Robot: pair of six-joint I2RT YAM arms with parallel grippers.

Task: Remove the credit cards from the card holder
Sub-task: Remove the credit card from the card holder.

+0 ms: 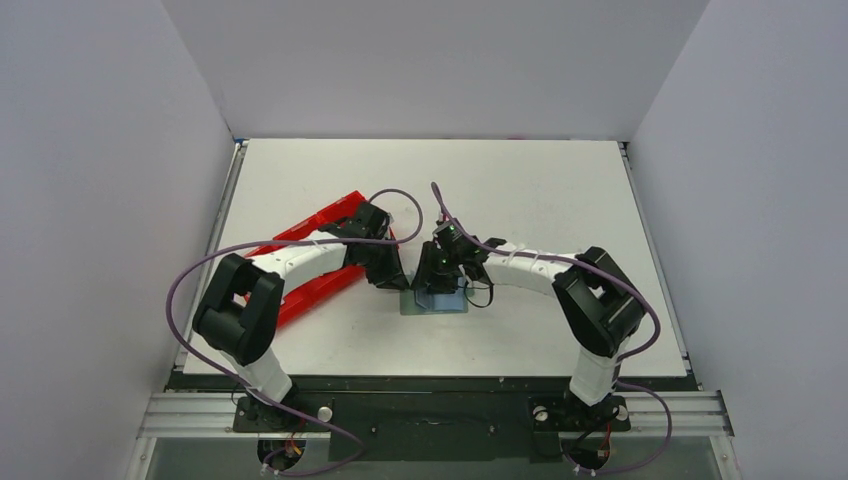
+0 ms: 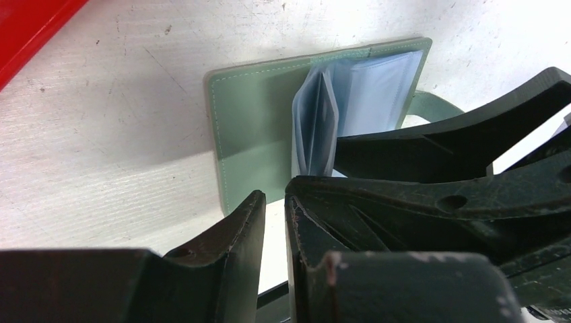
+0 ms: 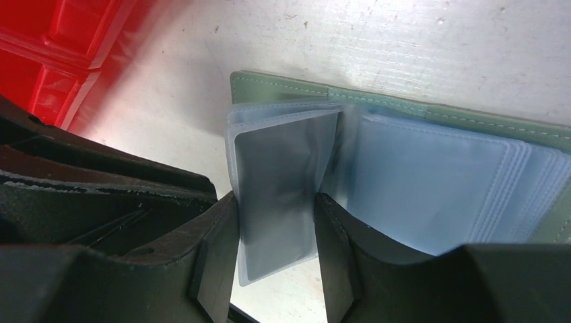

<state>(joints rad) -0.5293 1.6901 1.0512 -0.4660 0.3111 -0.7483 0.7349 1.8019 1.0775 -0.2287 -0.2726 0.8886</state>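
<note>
The card holder [image 1: 436,301] lay opened flat on the counter [image 1: 520,190], near its front middle and just right of the red tray [image 1: 335,212], with its grey-green cover down and its clear sleeves [image 3: 431,182] fanned upward. The left gripper [image 2: 273,202] sat at the cover's near edge, its jaws a narrow slit apart with only bare counter showing between them. The right gripper [image 3: 276,208] had its jaws set wider, one on each side of an upright sleeve [image 3: 283,155]. I could not tell whether they pinched it. The sleeves looked pale and cloudy, so any credit cards inside could not be made out.
</note>
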